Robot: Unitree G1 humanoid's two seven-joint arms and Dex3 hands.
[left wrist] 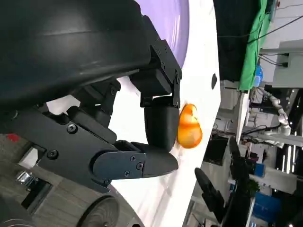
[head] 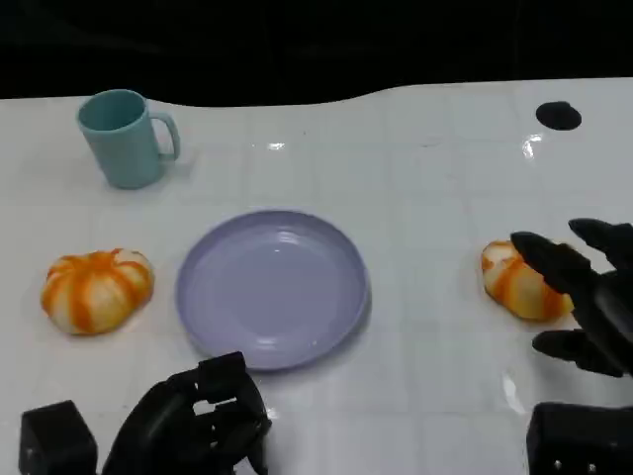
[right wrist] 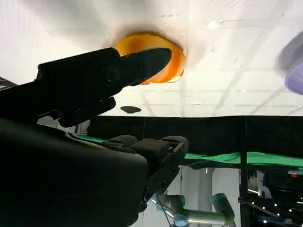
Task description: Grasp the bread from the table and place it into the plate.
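beside right hand point(head: 584, 297), bread point(head: 519, 282), ungrasped

White table point(head: 425, 327); black backdrop point(head: 297, 40); green cloth point(left wrist: 251, 42).

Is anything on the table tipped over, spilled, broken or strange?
Nothing stands out. The cup is upright, the plate lies flat with nothing in it, and both breads look whole on the table.

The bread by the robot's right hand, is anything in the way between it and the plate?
Nothing visible. In the head view only bare white table lies between the bread near the right hand and the purple plate. The blue mug stands off to the far side.
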